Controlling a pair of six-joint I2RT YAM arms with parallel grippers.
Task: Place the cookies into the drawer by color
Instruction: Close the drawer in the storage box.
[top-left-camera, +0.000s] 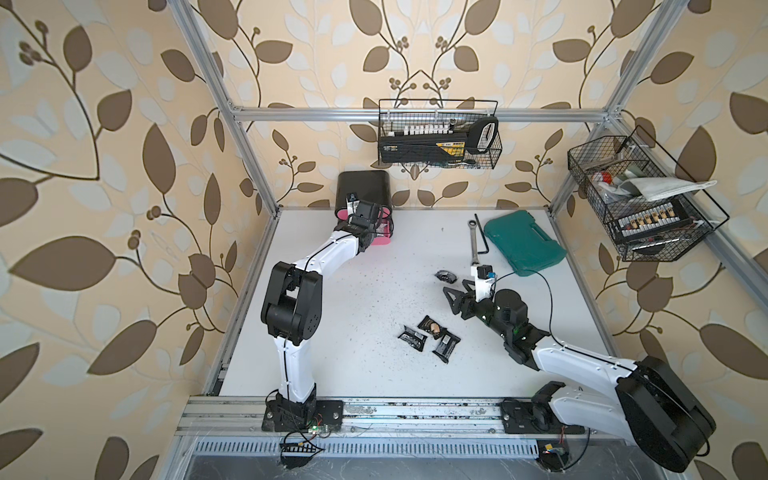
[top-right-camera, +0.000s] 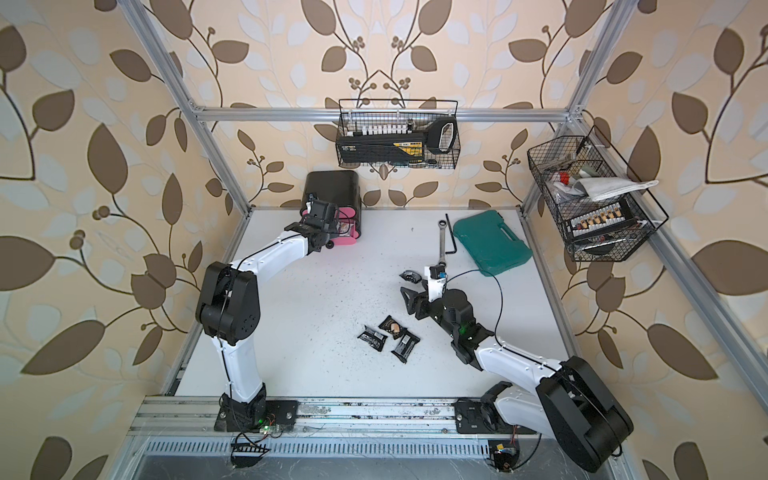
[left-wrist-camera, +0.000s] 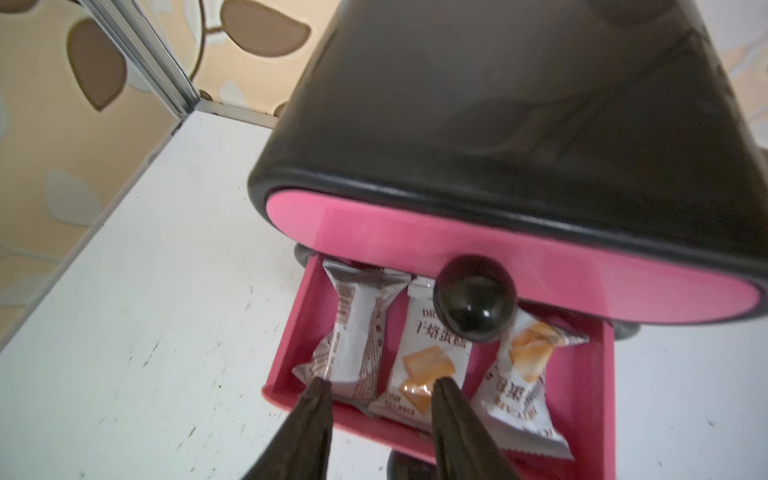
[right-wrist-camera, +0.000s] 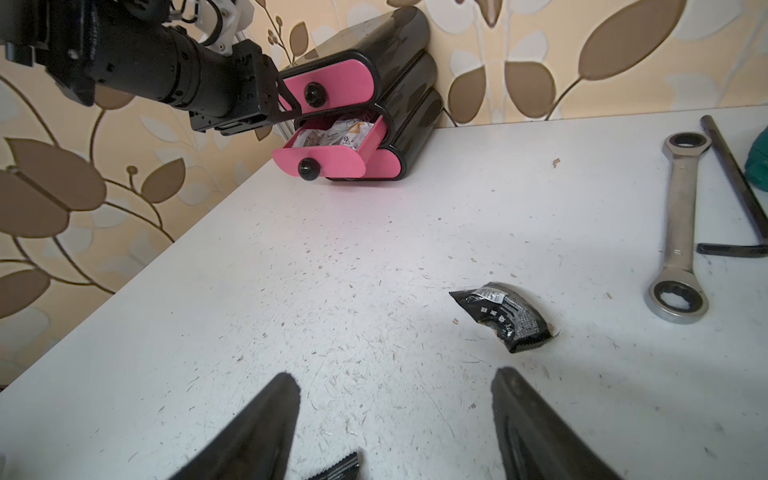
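Top views: drawer (top-left-camera: 363, 187) upper centre-left, at table (top-left-camera: 332, 353) back edge. Three black cookies (top-right-camera: 388, 337) clustered mid-frame, fourth cookie (top-right-camera: 409, 275) up right.
Left wrist: left pincer (left-wrist-camera: 382, 388) closing, empty, above white cookies (left-wrist-camera: 432, 357) in pulled-out pink tray (left-wrist-camera: 296, 332).
Right wrist: right pincer (right-wrist-camera: 395, 378) released, empty; fourth cookie (right-wrist-camera: 505, 316) just beyond, wrench (right-wrist-camera: 679, 232) frame right.

Back-left on the white tabletop (top-left-camera: 332, 291): black cabinet (top-left-camera: 363, 183), pink middle drawer (right-wrist-camera: 332, 164) pulled out, three white wrapped packets (left-wrist-camera: 432, 357) inside. Front-centre: three black crinkly packets (top-left-camera: 431, 328) bunched, fourth packet (top-left-camera: 444, 275) alone behind them. Back-right: steel wrench (top-left-camera: 473, 245) and black hex key (top-left-camera: 481, 234) left of teal plastic case (top-left-camera: 523, 243).
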